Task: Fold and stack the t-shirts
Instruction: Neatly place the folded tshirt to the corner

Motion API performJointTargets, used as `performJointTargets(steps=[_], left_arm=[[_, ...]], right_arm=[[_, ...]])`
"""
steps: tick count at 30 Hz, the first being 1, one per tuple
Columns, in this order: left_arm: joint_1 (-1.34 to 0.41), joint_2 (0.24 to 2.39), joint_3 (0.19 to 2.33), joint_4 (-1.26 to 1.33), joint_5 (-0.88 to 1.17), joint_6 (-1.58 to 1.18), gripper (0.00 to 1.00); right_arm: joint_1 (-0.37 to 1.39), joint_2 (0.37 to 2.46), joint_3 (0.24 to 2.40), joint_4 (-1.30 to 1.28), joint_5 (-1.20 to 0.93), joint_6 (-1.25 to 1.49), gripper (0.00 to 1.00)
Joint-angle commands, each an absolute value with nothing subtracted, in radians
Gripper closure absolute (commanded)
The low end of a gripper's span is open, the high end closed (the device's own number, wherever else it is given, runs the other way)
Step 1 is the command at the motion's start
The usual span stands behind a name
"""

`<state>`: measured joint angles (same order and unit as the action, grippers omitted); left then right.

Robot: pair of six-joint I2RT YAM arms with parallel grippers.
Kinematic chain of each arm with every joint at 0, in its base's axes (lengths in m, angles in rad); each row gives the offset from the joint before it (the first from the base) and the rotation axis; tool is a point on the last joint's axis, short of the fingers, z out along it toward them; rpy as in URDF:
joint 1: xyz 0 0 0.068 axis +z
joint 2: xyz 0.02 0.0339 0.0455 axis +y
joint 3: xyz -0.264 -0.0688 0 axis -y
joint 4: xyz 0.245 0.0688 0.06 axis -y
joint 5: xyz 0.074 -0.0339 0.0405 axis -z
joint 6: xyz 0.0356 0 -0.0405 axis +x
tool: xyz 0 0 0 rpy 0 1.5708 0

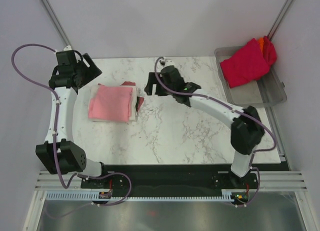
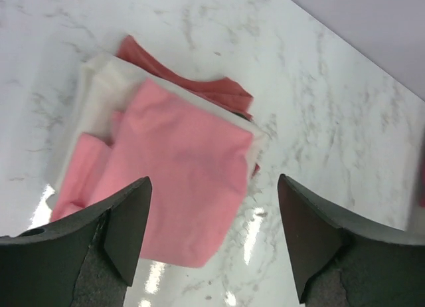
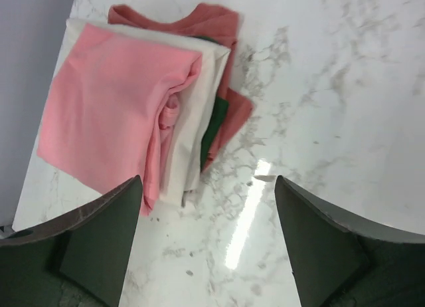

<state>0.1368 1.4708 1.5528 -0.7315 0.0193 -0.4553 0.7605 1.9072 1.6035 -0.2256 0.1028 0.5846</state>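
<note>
Presently, your left pincer and right pincer stood released, empty, flanking the pink shirt on the desk. You likely needed the crimson shirt from the tray, gripped at both shoulders.

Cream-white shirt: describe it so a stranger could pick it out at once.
On the left half of the white marble table lies a stack of folded shirts. The cream-white shirt is its middle layer, showing only as a pale border. The light pink shirt lies on it and the dark red shirt under it.
</note>
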Motion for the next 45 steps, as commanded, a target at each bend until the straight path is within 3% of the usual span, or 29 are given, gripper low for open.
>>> performJointTargets(steps=[1, 6, 12, 19, 29, 36, 45], left_arm=[[0.114, 1.439, 1.424, -0.651, 0.245, -0.503, 0.17], [0.112, 1.408, 1.169, -0.285, 0.54, -0.646, 0.18], [0.104, 1.477, 1.082, -0.1, 0.571, -0.732, 0.18], [0.091, 1.539, 1.055, 0.043, 0.62, -0.807, 0.19], [0.064, 1.586, 0.924, 0.181, 0.67, -0.882, 0.19], [0.064, 1.669, 0.911, 0.164, 0.558, -0.761, 0.21], [-0.037, 1.504, 0.977, 0.059, 0.52, -0.669, 0.21]], right_arm=[[0.645, 1.62, 1.444, -0.164, 0.017, 0.534, 0.14], [0.555, 1.355, 1.194, -0.182, 0.002, 0.492, 0.2], [0.535, 1.211, 1.011, -0.215, 0.04, 0.471, 0.23], [0.529, 1.181, 0.91, -0.207, 0.049, 0.469, 0.26], [0.514, 1.138, 0.841, -0.201, 0.035, 0.474, 0.3], [0.499, 1.052, 0.778, -0.187, 0.034, 0.472, 0.3], [0.485, 1.034, 0.778, -0.206, 0.04, 0.462, 0.3]])
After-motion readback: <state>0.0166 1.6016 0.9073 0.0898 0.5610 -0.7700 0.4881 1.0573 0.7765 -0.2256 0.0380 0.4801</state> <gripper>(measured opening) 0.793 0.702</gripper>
